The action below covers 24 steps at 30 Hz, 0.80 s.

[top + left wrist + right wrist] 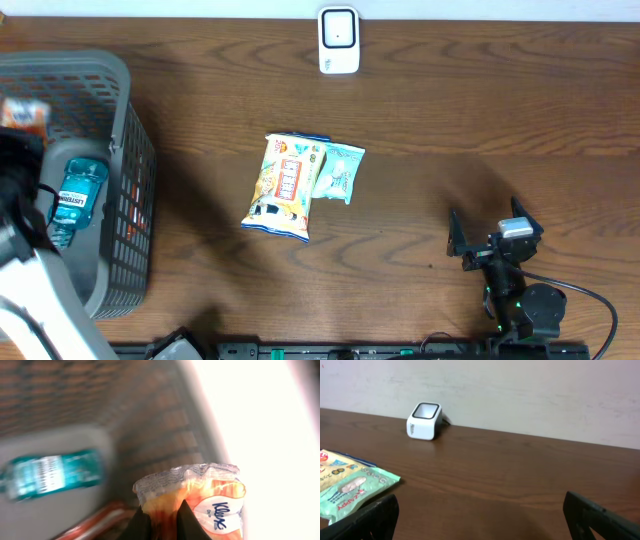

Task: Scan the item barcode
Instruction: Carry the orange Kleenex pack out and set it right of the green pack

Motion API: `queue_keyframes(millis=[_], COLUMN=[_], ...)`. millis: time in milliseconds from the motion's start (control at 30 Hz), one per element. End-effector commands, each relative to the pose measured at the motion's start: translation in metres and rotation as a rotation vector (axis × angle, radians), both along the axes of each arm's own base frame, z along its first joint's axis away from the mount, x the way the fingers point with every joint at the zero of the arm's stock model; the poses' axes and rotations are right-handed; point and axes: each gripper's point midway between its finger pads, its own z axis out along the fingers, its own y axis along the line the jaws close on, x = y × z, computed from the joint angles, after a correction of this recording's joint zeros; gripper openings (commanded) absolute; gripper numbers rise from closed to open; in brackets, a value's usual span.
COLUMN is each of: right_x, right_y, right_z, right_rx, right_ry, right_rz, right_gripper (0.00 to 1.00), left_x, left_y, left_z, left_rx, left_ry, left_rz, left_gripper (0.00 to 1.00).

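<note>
We are at the pick-up stage, by our reading. The left gripper [162, 511] is raised over the grey basket [128, 150], its 2 fingers pinched shut on the lower edge of an orange tissue pack [200, 491], which stands upright between them with its crimped top seam facing the wrist camera. A teal mouthwash bottle [52, 474] lies on the basket floor below it, apart from the pack.

So the grasp looks done. What is left is most of the job: carrying the pack across the table [450, 120] to the white scanner [339, 40] at the far edge, well apart from the basket, and turning the pack so its barcode faces the scanner window. We see no barcode on the side shown, so we cannot tell which face carries it.

The right gripper [480, 522] is held up near the table's near edge with its jaws spread wide and nothing between them. A snack bag [285, 185] and a green packet [338, 172] lie touching each other mid-table; whether those 2 are scanned we cannot tell.
</note>
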Motion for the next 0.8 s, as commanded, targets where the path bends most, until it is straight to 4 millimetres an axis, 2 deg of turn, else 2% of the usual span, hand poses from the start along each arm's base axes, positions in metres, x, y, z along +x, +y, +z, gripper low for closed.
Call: queue_keyframes(millis=[0, 67, 133, 300, 367, 500, 600, 767], right_x=[0.0, 0.0, 0.0, 0.0, 0.0, 0.0, 0.0, 0.0], right_y=[0.001, 0.001, 0.001, 0.001, 0.001, 0.001, 0.001, 0.001], right_z=[-0.001, -0.001, -0.001, -0.001, -0.001, -0.001, -0.001, -0.001], right_rx=[-0.002, -0.003, -0.003, -0.002, -0.003, -0.003, -0.003, -0.003], right_ry=[-0.001, -0.001, -0.001, -0.001, -0.001, -0.001, -0.001, -0.001], right_rz=[0.004, 0.004, 0.004, 0.004, 0.004, 0.004, 0.004, 0.004], right_gripper=[0.99, 0.99, 0.99, 0.99, 0.99, 0.99, 0.99, 0.99], left_x=[0.01, 0.015, 0.022, 0.049, 0.059, 0.075, 0.08, 0.081], left_y=[-0.063, -0.094, -0.126, -0.22, -0.259, -0.332, -0.384, -0.457], left_z=[0.056, 0.073, 0.078, 0.053, 0.035, -0.016, -0.059, -0.13], left_rx=[0.045, 0.079, 0.096, 0.098, 0.108, 0.124, 0.102, 0.084], left_ry=[-0.198, -0.256, -0.272, -0.213, -0.166, -0.042, 0.044, 0.155], left_rz=[-0.283, -0.384, -0.489, -0.783, -0.892, -1.075, -1.198, -1.352], left_gripper=[0.07, 0.08, 0.08, 0.08, 0.07, 0.07, 0.07, 0.08])
